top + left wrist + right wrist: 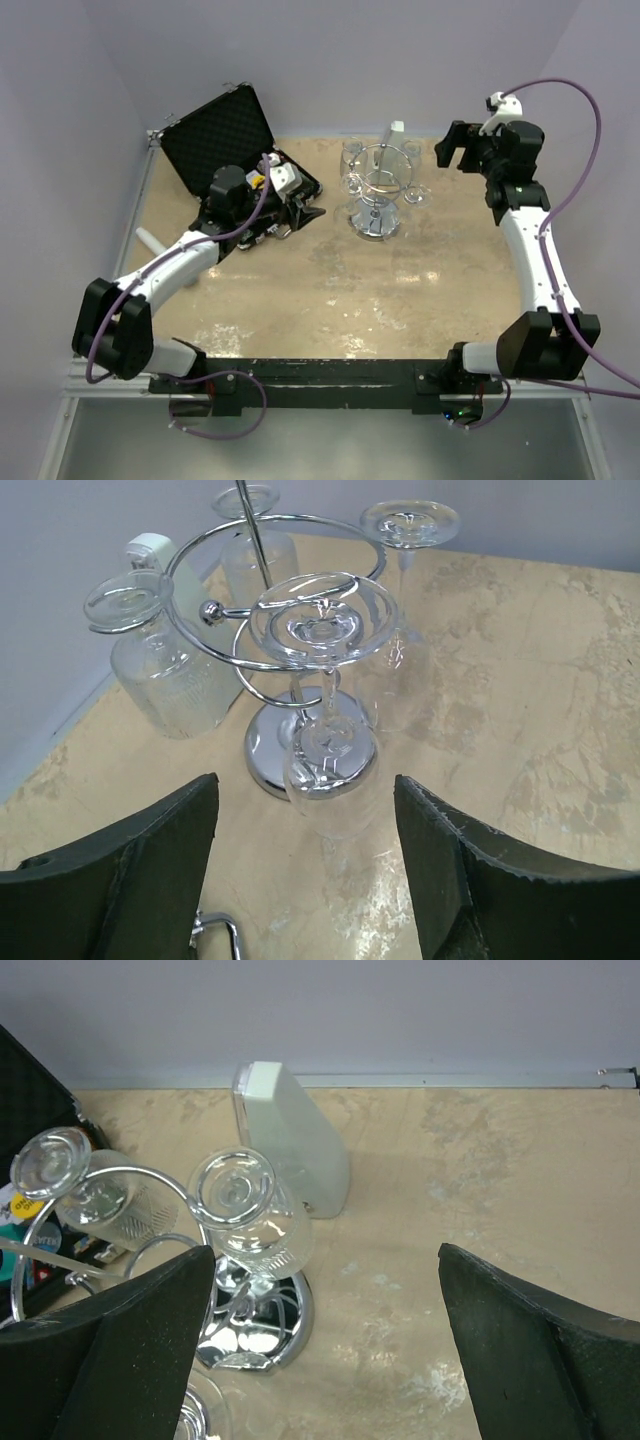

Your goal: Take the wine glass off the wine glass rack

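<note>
**A:** Where is the wine glass (330,770)?

**B:** It hangs upside down on the wine glass rack (262,752), mid-table (430,280). Its foot lies over a wire loop, the stem drops through the gap, and the bowl hangs in front of the mirrored base. More glasses hang from the other loops.

**A:** Why is the left end effector (305,210) set so low?

**B:** It sits at bowl height and points straight at that glass. The fingers (150,880) stand apart with nothing between them, and the bowl is just beyond the tips. I see no contact. Judgement: the bowl is the only broad part to grasp, since the stem is thin and partly screened by wire.

**A:** And the right end effector (325,1260)?

**B:** It is spread wide and empty, raised on the rack's far right side and looking down on it, well apart from the target glass. It is probably kept clear.

**A:** Any risks?

**B:** The loop carries the foot, so I judge the glass must lift and slide out through the loop's opening. A straight pull could drag the rack or knock neighbouring glasses. A white block (290,1140) stands behind the rack, and an open black case (215,135) lies to the left.
</note>
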